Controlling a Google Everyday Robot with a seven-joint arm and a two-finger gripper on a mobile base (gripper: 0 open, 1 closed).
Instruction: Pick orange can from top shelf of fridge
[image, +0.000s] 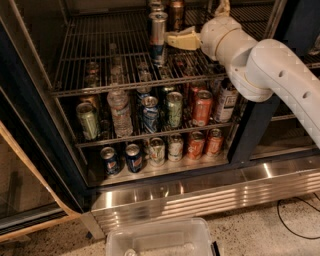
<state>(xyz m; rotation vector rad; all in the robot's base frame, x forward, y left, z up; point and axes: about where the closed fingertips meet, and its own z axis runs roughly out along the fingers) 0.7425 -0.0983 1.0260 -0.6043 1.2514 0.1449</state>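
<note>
Gripper (196, 24) is up at the top shelf (100, 55), jaws spread open, holding nothing. Orange can (176, 11) stands just behind, beside the silver can (158, 35).

Orange can (176, 10) dk copper; tall can (158, 35) silver w/ blue; gripper (196, 22), cream-yellow on white arm (280, 70), above silvery wire-grid top shelf (90, 55); fridge (165, 200) base ribbed steel

Lighting: dim, warm; fridge (250, 131) interior dark toward the back. Glare: bright streaks on ribbed steel base panel (200, 196). Pale gripper (184, 40), above top shelf (100, 60), brightly lit against shadow.
</note>
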